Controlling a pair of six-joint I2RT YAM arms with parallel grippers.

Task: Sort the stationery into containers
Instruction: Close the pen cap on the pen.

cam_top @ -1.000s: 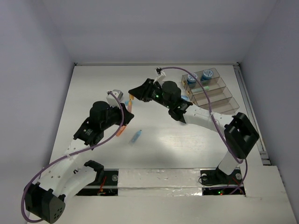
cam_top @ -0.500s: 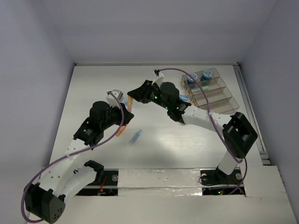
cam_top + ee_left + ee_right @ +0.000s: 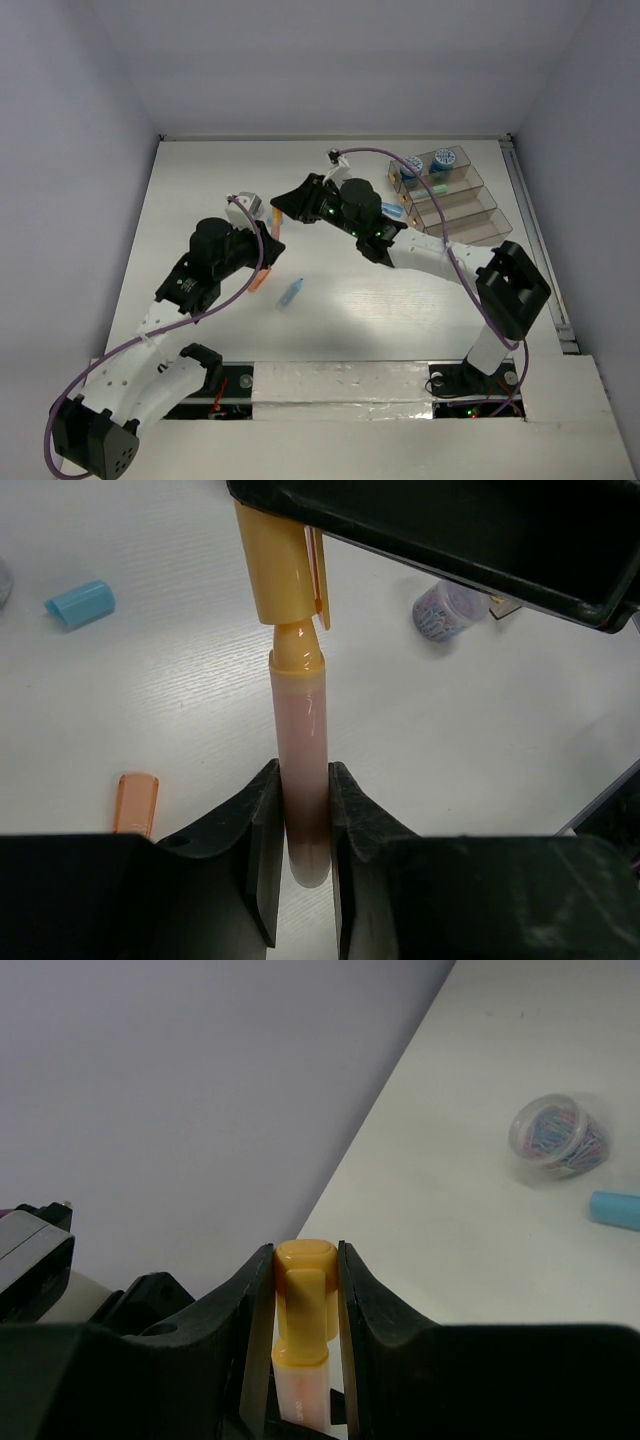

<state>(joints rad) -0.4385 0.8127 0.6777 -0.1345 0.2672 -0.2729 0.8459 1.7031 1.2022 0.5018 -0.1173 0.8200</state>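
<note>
An orange highlighter is held off the table between both grippers. My left gripper is shut on its pale barrel. My right gripper is shut on its yellow-orange cap. In the top view the left gripper and the right gripper meet left of the table's centre. The clear stepped containers stand at the back right, with two blue rolls in the rearmost bin. A light-blue stick and an orange stick lie on the table.
A small clear jar of coloured clips lies on the table beyond the highlighter and also shows in the right wrist view. A light-blue stick and an orange stick lie nearby. Grey walls enclose the table.
Both grippers have kept their hold on the highlighter. The right gripper and the highlighter have shifted slightly to the left.
</note>
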